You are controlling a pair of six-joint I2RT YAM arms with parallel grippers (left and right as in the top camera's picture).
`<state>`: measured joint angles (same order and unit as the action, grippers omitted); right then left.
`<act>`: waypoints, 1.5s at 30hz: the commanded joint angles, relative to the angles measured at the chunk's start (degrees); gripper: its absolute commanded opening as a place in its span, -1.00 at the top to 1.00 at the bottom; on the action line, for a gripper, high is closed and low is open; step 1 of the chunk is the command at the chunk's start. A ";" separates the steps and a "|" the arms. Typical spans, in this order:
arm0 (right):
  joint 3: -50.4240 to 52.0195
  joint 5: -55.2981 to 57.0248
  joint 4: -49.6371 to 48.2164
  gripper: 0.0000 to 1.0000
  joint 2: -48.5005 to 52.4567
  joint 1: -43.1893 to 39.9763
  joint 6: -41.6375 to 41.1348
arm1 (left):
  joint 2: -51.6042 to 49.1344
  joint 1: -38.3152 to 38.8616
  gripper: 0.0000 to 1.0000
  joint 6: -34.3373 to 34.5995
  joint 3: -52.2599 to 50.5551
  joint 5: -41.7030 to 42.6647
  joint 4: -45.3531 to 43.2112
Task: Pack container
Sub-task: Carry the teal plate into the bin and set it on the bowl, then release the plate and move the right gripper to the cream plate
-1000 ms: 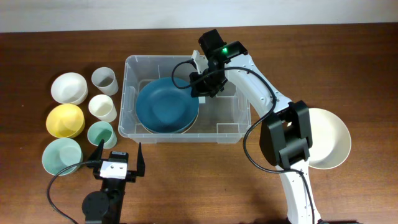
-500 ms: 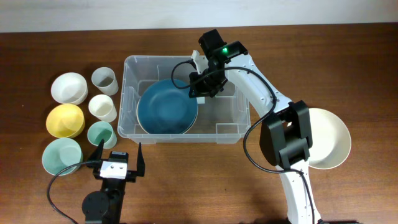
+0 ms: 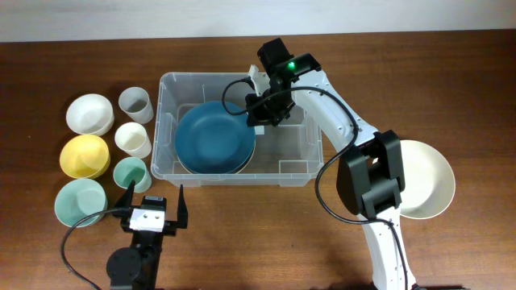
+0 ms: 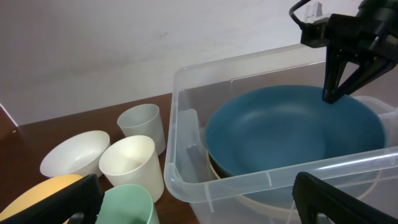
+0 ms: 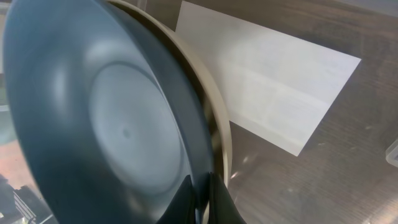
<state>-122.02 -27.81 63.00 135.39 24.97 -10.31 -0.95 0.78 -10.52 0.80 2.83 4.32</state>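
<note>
The clear plastic container (image 3: 242, 179) stands mid-table; it also shows in the left wrist view (image 4: 180, 124). Inside, a blue plate (image 3: 214, 138) lies tilted on a cream plate (image 5: 219, 118). My right gripper (image 3: 260, 113) reaches in from behind and is shut on the blue plate's right rim (image 5: 202, 193). The white label (image 5: 273, 81) shows on the container's base. My left gripper (image 3: 153, 201) is open and empty in front of the container's left corner, its fingers framing that corner (image 4: 199, 205).
Left of the container stand a white bowl (image 3: 89, 113), a yellow bowl (image 3: 85, 155), a pale green bowl (image 3: 79, 201), a grey cup (image 3: 135, 103), a cream cup (image 3: 133, 138) and a green cup (image 3: 129, 172). A large cream bowl (image 3: 427, 179) sits at the right.
The blue plate has stayed in about the same place inside the container, over the cream plate. The right gripper still grips its rim. The left arm has not moved.
</note>
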 commanded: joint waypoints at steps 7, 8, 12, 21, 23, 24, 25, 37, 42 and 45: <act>-0.24 -8.50 0.68 0.92 0.42 -0.42 0.24 | 0.28 -0.31 -0.99 -0.72 -0.26 0.42 0.09; -0.24 -8.98 0.70 0.92 0.42 -0.42 0.46 | 0.28 -0.31 -0.99 -0.72 -0.26 0.42 0.09; -0.24 -9.07 0.72 0.92 0.42 -0.42 0.44 | 0.28 -0.31 -0.99 -0.72 -0.26 0.42 0.09; -0.24 -9.05 1.55 0.85 0.42 -0.42 0.55 | 0.28 -0.31 -0.99 -0.72 -0.26 0.42 0.09; -0.24 -9.03 1.55 0.67 0.42 -0.39 0.68 | 0.28 -0.31 -0.99 -0.72 -0.26 0.42 0.09; -0.24 -9.03 1.55 0.29 0.42 -0.39 0.70 | 0.28 -0.31 -0.99 -0.72 -0.26 0.42 0.09; -0.24 -9.01 1.55 0.09 0.42 -0.39 0.92 | 0.28 -0.31 -0.99 -0.72 -0.26 0.42 0.09; -0.26 -4.22 1.53 -0.98 0.33 -0.68 1.05 | 0.28 -0.31 -0.99 -0.72 -0.26 0.42 0.09; -1.68 4.83 2.23 -0.98 -0.66 -0.68 1.05 | 0.28 -0.31 -0.99 -0.72 -0.26 0.42 0.09; -5.03 13.38 3.91 -0.98 -3.21 -0.68 1.05 | 0.28 -0.31 -0.99 -0.72 -0.26 0.42 0.09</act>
<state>-122.67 -24.86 65.89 135.39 24.43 -9.82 -0.95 0.78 -10.52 0.80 2.83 4.32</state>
